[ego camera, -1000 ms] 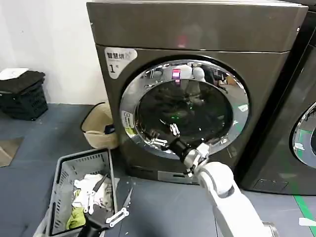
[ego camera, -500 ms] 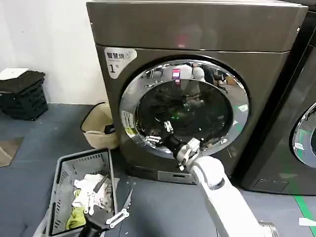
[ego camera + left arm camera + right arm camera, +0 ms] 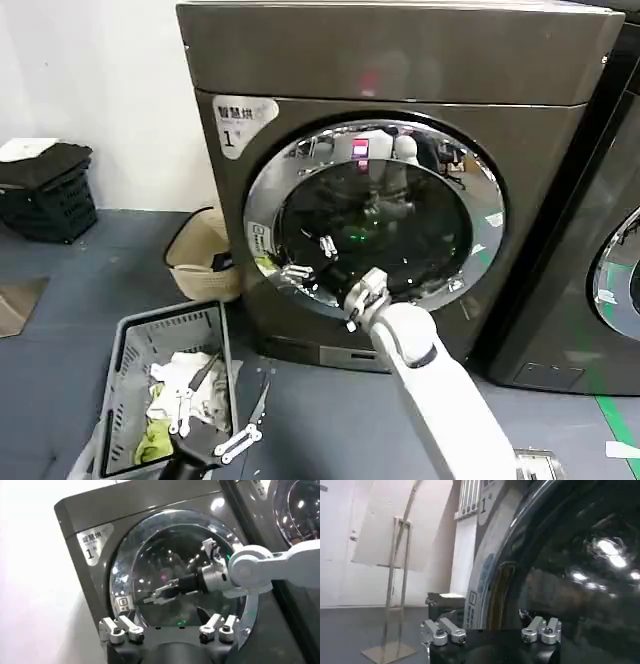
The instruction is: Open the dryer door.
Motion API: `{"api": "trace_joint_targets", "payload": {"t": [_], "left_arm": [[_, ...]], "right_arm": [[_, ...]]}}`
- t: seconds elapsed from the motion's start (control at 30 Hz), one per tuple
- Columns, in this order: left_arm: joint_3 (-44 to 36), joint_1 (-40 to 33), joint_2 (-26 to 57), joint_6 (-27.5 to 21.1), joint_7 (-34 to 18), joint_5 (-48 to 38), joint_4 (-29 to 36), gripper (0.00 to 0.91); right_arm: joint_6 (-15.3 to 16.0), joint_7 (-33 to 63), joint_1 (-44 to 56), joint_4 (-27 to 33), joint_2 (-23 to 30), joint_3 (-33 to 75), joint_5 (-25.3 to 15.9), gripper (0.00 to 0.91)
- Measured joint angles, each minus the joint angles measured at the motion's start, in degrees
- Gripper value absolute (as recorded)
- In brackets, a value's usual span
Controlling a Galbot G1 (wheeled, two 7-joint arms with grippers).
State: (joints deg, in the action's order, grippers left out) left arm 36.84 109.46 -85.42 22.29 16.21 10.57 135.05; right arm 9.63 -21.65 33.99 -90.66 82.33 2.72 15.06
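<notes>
Glossy white right arm [image 3: 440, 390], silver wrist joint, black gripper base, slim silver-and-black fingers [image 3: 162, 591]

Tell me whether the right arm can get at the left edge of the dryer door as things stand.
Probably yes: the right gripper is open in front of the dryer door, near its left rim, with nothing between them.

Lower left of the head view there's a grey plastic basket [image 3: 128, 350] with white and yellow-green cloth [image 3: 180, 395] in it. Behind it a tan round bin [image 3: 195, 255] sits against the wall. Far left, a black crate [image 3: 45, 200] with something white on top, maybe a towel. Darker machine [image 3: 600, 250] on the right edge
</notes>
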Motion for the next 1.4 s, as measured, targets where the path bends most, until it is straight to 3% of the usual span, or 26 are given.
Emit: {"api": "trace_joint_targets", "payload": {"t": [1.03, 1.4], "left_arm": [[0.1, 0.4, 0.2, 0.0, 0.1, 0.0, 0.1, 0.907], [1.2, 0.1, 0.5, -0.1, 0.1, -0.8, -0.7, 0.907]], "right_arm": [[-0.9, -6.3, -4.4, 3.2, 2.0, -3.0, 0.3, 0.907], [-1.1, -10.9, -4.2, 1.9, -0.1, -3.2, 3.8, 0.907]]}}
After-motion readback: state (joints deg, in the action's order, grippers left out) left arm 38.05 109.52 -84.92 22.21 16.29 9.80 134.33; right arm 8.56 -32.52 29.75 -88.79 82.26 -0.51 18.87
